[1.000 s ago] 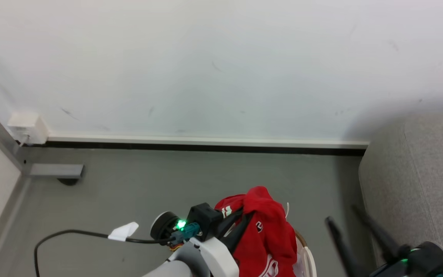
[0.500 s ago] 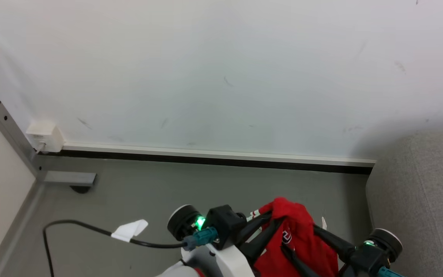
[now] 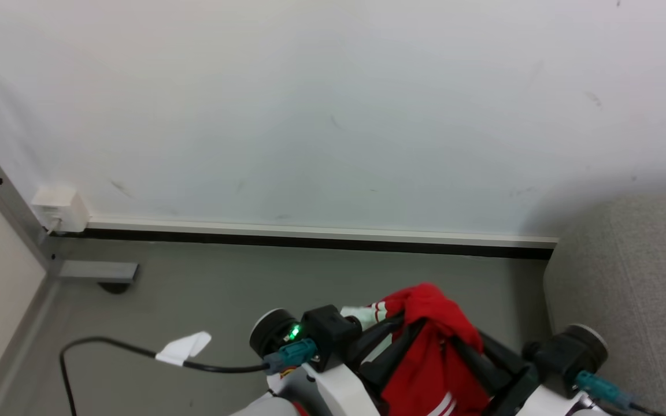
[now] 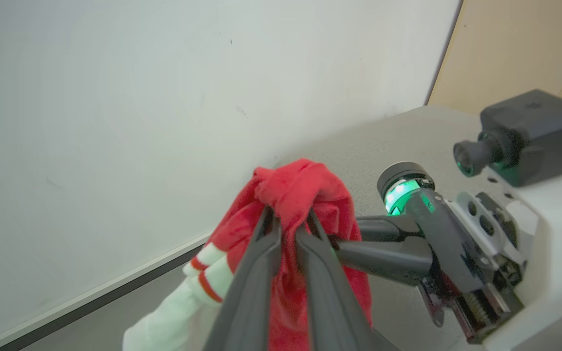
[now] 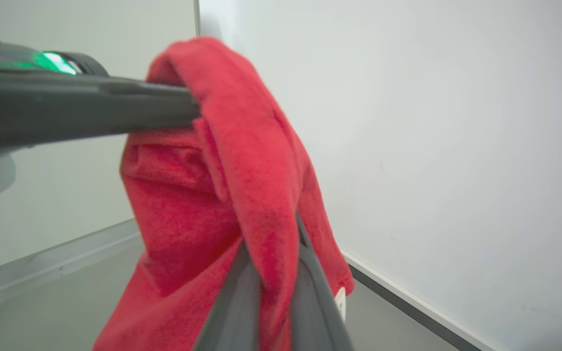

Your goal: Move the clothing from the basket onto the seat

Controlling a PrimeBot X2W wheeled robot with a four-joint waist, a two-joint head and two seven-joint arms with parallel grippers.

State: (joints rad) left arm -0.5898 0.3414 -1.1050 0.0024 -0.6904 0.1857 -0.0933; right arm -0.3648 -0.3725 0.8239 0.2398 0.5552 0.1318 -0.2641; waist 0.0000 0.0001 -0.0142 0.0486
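The clothing (image 3: 434, 315) is a bright red garment with a white, red-striped cuff (image 4: 208, 278), and it hangs bunched in the air between both grippers. My left gripper (image 3: 411, 329) reaches in from the lower left and is shut on the top fold (image 4: 286, 219). My right gripper (image 3: 472, 346) comes from the lower right and is shut on the same red fabric (image 5: 273, 234). The left gripper's dark finger (image 5: 115, 107) crosses the right wrist view. The light grey seat (image 3: 628, 277) stands at the right edge. The basket is out of view.
A white wall with a baseboard (image 3: 310, 234) runs behind the grey floor. From the left gripper's camera hangs a black cable with a white tag (image 3: 182, 346). A white wall box (image 3: 58, 208) and a grey metal bar (image 3: 96, 270) sit at the left.
The right gripper, open and apart from the garment a second ago, has swung in and shut on it. The head camera has shifted, and the basket rim has dropped out of view.
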